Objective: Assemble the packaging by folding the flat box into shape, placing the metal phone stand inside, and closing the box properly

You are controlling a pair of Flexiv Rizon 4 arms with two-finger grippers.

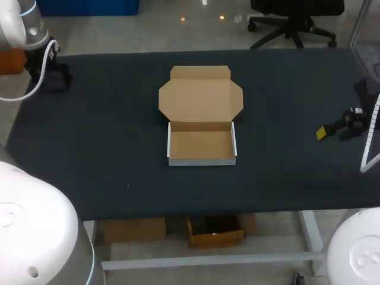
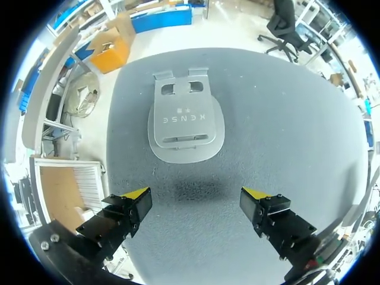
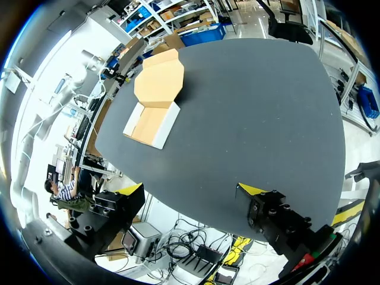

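The cardboard box [image 1: 200, 144] sits mid-frame in the head view. Its tray is already folded up and its lid [image 1: 200, 98] lies flat open above it in the frame, leaving the inside free for the stand. The metal phone stand [image 2: 185, 122] lies flat on the dark table [image 1: 285, 95] just ahead of the left gripper [image 2: 196, 197], seen only in the left wrist view. That gripper's fingers are spread wide, probably lined up for a pick. The right gripper [image 3: 190, 190], fingers also apart and empty, hangs at the right edge, well apart from the box.
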